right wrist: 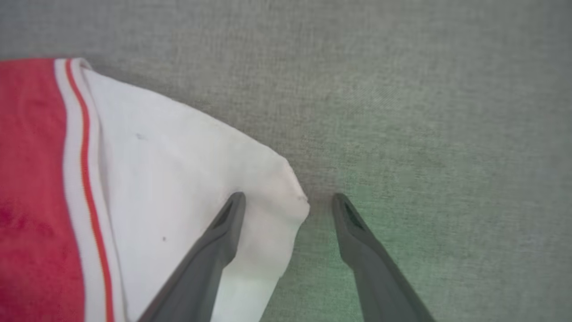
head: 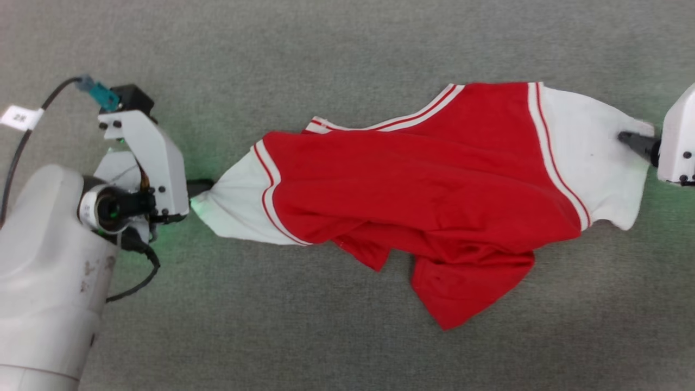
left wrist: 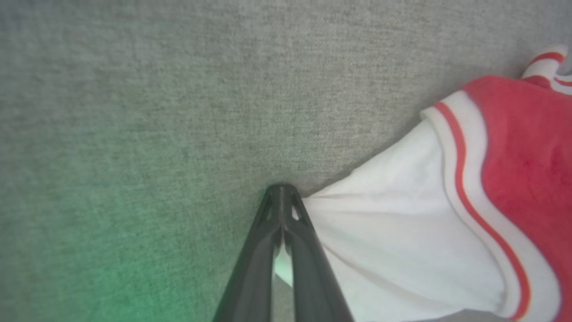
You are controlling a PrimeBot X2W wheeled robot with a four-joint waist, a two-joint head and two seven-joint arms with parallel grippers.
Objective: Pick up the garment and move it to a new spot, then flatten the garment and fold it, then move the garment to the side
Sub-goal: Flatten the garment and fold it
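Note:
The garment [head: 423,184], a red jersey with white sleeves and red-and-white striped trim, lies stretched sideways across the grey surface, its lower hem bunched and folded toward the front. My left gripper [head: 202,187] is shut on the tip of the left white sleeve [head: 233,209]. In the left wrist view its fingers [left wrist: 282,197] are pressed together with white sleeve cloth [left wrist: 393,228] pinched between them. My right gripper [right wrist: 289,201] is open at the right sleeve [head: 592,163]. One finger [right wrist: 223,232] lies over the white cloth, the other [right wrist: 357,241] over the bare surface, with the sleeve's corner between them.
Everything rests on a grey carpet-like surface [head: 347,49] that spreads out on all sides of the shirt. A black cable [head: 21,141] with a white tag [head: 20,117] runs by my left arm at the left edge.

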